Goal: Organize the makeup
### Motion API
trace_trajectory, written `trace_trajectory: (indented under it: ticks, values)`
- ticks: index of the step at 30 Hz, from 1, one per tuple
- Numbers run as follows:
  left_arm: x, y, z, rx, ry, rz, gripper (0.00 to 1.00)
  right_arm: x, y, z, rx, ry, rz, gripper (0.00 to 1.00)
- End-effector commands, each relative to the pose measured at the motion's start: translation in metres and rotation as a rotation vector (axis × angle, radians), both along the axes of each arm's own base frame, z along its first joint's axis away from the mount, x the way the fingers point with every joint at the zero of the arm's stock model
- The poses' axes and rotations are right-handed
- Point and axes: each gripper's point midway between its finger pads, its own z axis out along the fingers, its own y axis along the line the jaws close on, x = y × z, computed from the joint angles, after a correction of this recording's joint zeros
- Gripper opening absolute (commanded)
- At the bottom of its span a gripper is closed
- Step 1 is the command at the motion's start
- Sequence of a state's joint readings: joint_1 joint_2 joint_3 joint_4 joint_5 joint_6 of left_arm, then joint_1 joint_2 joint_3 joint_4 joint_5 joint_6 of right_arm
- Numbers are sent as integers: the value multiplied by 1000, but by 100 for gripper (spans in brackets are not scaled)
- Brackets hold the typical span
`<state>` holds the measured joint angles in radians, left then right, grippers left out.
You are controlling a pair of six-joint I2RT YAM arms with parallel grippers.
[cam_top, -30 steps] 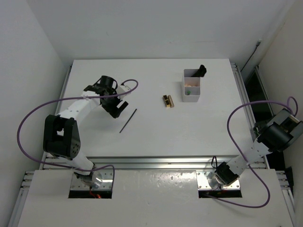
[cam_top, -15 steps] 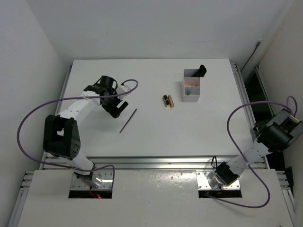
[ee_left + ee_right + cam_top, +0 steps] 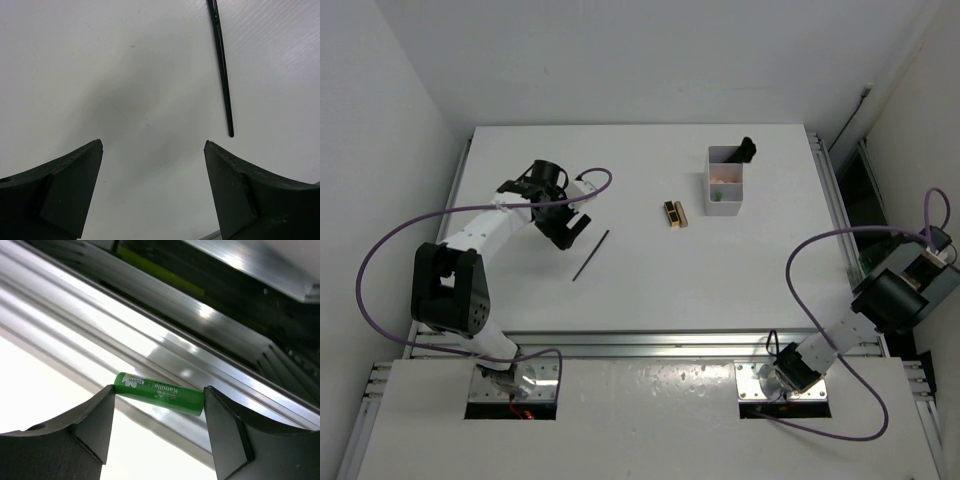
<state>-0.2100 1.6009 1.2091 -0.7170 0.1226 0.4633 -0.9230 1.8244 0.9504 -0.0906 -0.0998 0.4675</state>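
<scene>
Over the last second the right arm (image 3: 890, 300), at the right edge of the bench (image 3: 720, 280), has drawn its wrist a little nearer its base and its purple cable (image 3: 800, 270) has swung into a wider loop, while the left arm (image 3: 485, 232) has kept its pose. Seen from the right wrist, the right fingers (image 3: 100, 410) stand fairly wide apart and are closed end to end on a green tube (image 3: 160, 393) printed "Kamille Lip Balm". The tube lies crosswise between the two tips, and bright aluminium rails (image 3: 75, 305) run below it. From overhead those fingers cannot be made out. The left fingers (image 3: 85, 170) are spread wide and hold nothing, with only bare white bench showing between them. A thin black stick (image 3: 222, 70) lies flat on the bench ahead of them, off toward the right-hand finger, with its near tip just short of that finger and clear of it. Overhead, the same stick (image 3: 590, 255) lies slantwise just beside the left fingers (image 3: 565, 230). Farther out from those fingers, well apart from the stick, a black-and-gold case (image 3: 674, 213) rests on the bench. Just beyond the case stands a white compartmented box (image 3: 724, 209), and a black brush (image 3: 746, 150) leans out of its far compartment.
</scene>
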Motion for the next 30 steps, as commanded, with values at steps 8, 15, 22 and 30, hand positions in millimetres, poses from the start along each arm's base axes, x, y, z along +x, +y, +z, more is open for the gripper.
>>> trace_trajectory:
  ticks: [8,15,22,30]
  values:
    - [1,-4,13,-7,-44,-46,89,15,6,69,-151,-104,67,31]
    - [-7,-8,15,-28,-48,-79,89,22,51,88,-172,-134,163,31]
    - [-20,2,10,-40,-52,-68,89,65,121,126,-293,-189,486,31]
    - [-36,9,5,-66,-79,-9,89,134,200,185,-449,-255,856,31]
